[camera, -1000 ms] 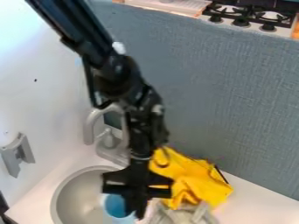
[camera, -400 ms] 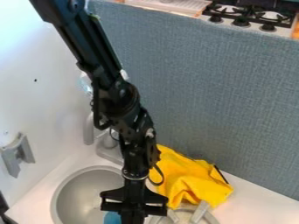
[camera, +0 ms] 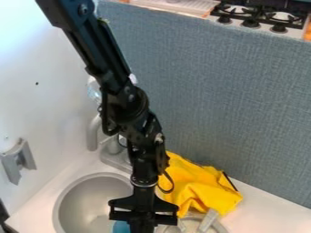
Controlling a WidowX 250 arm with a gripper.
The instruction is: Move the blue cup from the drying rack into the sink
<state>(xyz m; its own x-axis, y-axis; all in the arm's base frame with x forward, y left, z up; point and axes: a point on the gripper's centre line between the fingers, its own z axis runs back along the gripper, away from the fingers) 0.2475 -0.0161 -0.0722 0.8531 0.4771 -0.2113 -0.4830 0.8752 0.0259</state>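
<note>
The black gripper (camera: 142, 223) hangs at the bottom of the view, over the right side of the sink, with its lower end at the view's edge. Right beside it, partly behind it, is a blue round thing (camera: 121, 226), perhaps a cup; whether it is held cannot be told. The grey sink bowl (camera: 82, 200) lies to the left. To the right of the gripper a yellow cloth (camera: 203, 184) lies crumpled on the counter, and a pale round lid or pot (camera: 193, 223) with grey handles sits in front of it.
The grey faucet (camera: 94, 132) stands behind the sink, close to the arm. A grey bracket (camera: 18, 160) is on the white wall at left. A blue-grey panel (camera: 224, 100) rises behind the counter (camera: 273, 211), with a stove (camera: 261, 16) beyond it.
The gripper has come down and toward the view's bottom edge, then slightly right. The blue thing has moved down along with it, less of it now showing.
</note>
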